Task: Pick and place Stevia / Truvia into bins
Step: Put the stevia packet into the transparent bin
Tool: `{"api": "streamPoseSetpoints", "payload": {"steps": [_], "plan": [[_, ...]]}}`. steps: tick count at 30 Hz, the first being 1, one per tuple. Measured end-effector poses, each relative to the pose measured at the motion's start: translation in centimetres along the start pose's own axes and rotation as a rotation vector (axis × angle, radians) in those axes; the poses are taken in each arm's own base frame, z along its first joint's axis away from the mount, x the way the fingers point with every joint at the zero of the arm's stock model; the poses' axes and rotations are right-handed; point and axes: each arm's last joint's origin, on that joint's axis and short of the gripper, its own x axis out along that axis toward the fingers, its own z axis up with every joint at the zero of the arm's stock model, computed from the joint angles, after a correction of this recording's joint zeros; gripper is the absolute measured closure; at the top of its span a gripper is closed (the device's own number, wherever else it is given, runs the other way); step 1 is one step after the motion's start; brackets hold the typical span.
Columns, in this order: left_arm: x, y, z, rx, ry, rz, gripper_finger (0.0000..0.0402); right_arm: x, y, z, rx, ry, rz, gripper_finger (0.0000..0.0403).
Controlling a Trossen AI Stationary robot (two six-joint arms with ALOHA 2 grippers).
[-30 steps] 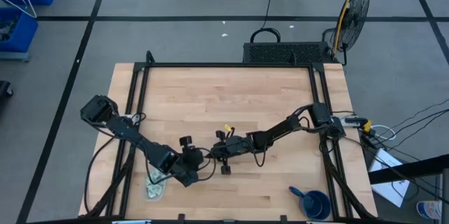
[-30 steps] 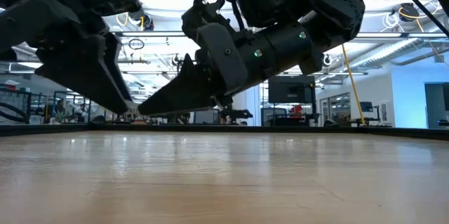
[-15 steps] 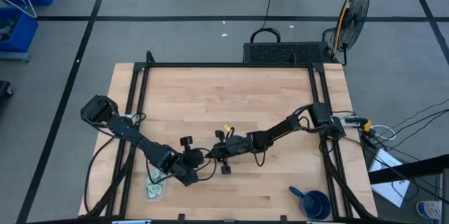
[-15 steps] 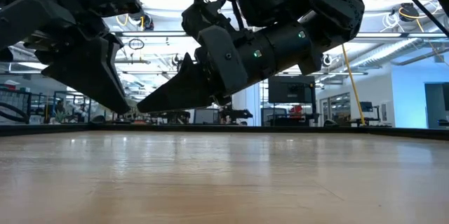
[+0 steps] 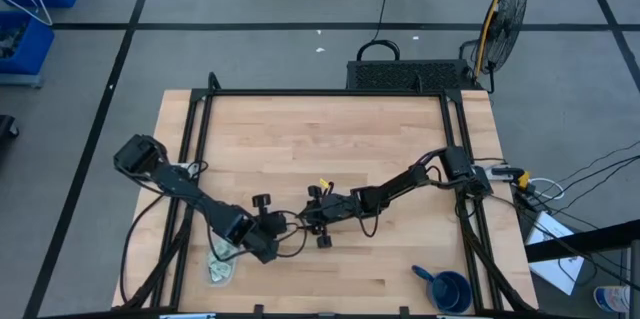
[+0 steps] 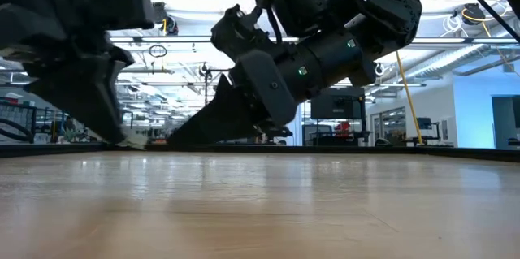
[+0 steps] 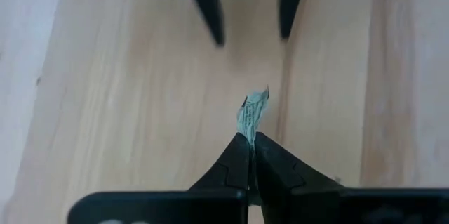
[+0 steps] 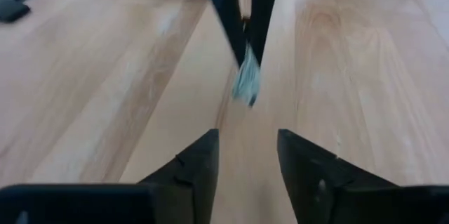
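Stevia sachet pinched in left gripper fingers.

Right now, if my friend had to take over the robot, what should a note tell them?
Left gripper: shut on a small pale green and white paper sachet, held just above the wooden table.
Right gripper: open, empty, facing the left one near the table's middle.
Clear plastic tub: at the table's front left, beside the left arm, with some sachets already inside.
Dark blue round cup: front right, not part of the job.
Left to do: carry this sachet to the tub and drop it in.
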Motion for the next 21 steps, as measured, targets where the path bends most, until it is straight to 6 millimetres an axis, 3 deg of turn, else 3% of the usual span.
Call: {"api": "streamPoseSetpoints", "payload": {"steps": [6, 11, 16, 21], "plan": [[-2.5, 0.1, -1.0, -0.035, 0.043, -0.002, 0.0393, 0.0, 0.0, -0.4, -0.001, 0.040, 0.000, 0.0260], [-7.1, 0.1, -1.3, -0.117, 0.087, -0.051, 0.0390, 0.0, 0.0, -0.7, -0.026, 0.074, 0.001, 0.0262], [-11.3, -0.3, -2.5, -0.209, 0.308, -0.151, 0.0394, 0.0, 0.0, -0.8, -0.032, 0.086, 0.002, 0.0262], [-12.4, -1.6, -4.8, -0.428, 0.553, -0.167, 0.0382, 0.0, 0.0, -0.8, -0.027, 0.087, 0.002, 0.0263]]}}
